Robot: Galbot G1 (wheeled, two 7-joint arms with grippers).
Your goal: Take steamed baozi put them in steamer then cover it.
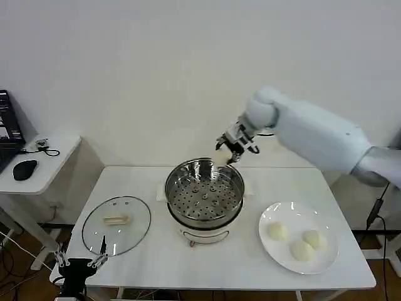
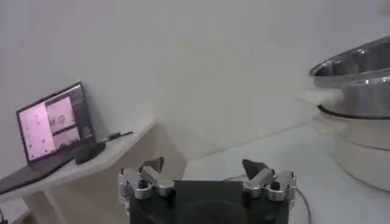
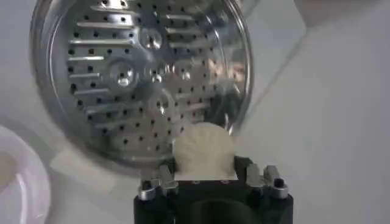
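Note:
The steel steamer [image 1: 204, 191] stands at the table's middle, its holed tray [image 3: 140, 79] bare. My right gripper [image 1: 229, 150] hangs above the steamer's far rim, shut on a cream-white baozi [image 3: 203, 149]. Three more baozi [image 1: 302, 249] lie on the white plate [image 1: 270, 216] at the right. The glass cover [image 1: 116, 225] with its pale bar handle lies flat on the table at the left. My left gripper [image 1: 80, 262] is parked open above the table's front left corner, empty; the left wrist view shows its fingers [image 2: 263, 173] apart and the steamer's side [image 2: 359, 79].
A side table [image 1: 47, 164] at the left carries a black mouse [image 1: 24, 169] and a laptop [image 2: 52, 125]. Free tabletop lies in front of the steamer, between cover and plate.

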